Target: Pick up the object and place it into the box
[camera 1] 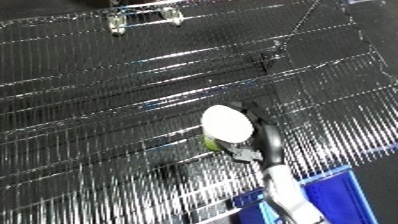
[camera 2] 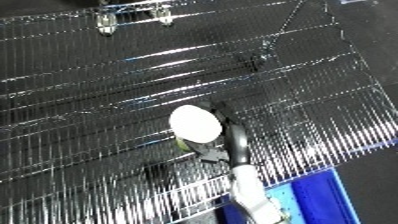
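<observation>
A white round object [camera 1: 227, 123] with a bit of green [camera 1: 211, 143] showing under it is held above a wire mesh shelf [camera 1: 107, 100]. My right hand [camera 1: 267, 140] reaches up from the lower right and curls round the object's right and lower side. Its white forearm [camera 1: 289, 192] passes over the near corner of a blue bin [camera 1: 342, 192] at the bottom right. Most of the fingers are hidden behind the object. My left hand shows in neither view.
The shiny wire shelf fills most of both views, with dark floor past its right edge [camera 1: 378, 75]. A person's two shoes show at the top left.
</observation>
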